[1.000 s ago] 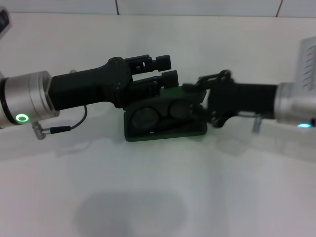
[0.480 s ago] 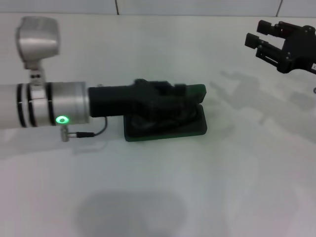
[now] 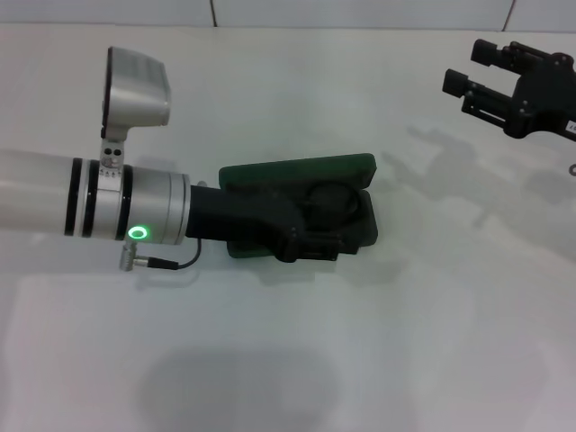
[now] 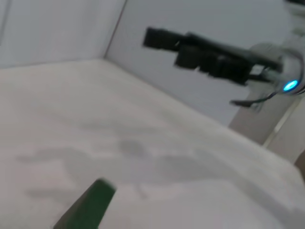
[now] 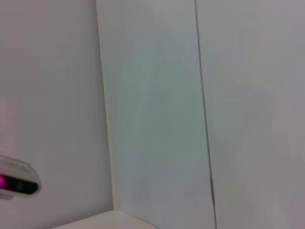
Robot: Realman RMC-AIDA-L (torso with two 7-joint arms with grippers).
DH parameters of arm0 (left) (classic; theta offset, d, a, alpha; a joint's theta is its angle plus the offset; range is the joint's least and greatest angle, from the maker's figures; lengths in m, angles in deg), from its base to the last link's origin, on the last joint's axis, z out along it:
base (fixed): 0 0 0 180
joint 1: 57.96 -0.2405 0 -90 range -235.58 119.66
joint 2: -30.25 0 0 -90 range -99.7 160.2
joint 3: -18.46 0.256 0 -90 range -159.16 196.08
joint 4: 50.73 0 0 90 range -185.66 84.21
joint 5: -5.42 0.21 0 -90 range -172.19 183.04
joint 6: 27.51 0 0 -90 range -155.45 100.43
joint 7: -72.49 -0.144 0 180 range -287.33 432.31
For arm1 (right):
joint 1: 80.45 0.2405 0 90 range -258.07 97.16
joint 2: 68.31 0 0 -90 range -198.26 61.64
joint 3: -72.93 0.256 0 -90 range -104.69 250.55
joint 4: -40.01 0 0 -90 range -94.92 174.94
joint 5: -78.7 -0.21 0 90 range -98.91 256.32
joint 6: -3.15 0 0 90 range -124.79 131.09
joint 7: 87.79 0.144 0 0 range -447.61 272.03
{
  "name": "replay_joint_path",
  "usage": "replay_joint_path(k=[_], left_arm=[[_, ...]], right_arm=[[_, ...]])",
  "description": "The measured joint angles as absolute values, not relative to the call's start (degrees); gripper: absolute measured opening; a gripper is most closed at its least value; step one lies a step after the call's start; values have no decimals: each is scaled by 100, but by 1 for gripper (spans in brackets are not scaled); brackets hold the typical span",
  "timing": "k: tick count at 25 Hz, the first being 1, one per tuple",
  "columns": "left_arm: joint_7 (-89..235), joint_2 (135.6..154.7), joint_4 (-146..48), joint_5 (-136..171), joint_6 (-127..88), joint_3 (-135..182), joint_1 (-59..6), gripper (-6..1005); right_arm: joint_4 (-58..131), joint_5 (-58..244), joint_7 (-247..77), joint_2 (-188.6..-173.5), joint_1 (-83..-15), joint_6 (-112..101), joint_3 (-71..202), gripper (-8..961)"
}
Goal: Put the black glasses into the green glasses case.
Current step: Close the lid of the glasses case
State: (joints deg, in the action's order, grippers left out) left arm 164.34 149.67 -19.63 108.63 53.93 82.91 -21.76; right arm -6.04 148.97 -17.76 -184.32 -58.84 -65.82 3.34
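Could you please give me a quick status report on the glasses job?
Left gripper low over the green glasses case, lid half-raised. Right gripper open, raised at far right. Black glasses partly visible inside. Nothing in the way.

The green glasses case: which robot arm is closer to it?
Left. The left end effector is right over the green glasses case, at its open front. The right end effector hangs far off beyond the case's right end.
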Motion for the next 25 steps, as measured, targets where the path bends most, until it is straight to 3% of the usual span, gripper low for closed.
replay_joint_path(k=[25], left_arm=[[16877, 14880, -1921, 11343, 4870, 8127, -2356, 559]], right_arm=[[-578, 14892, -1854, -18441, -5839, -6637, 296, 583]])
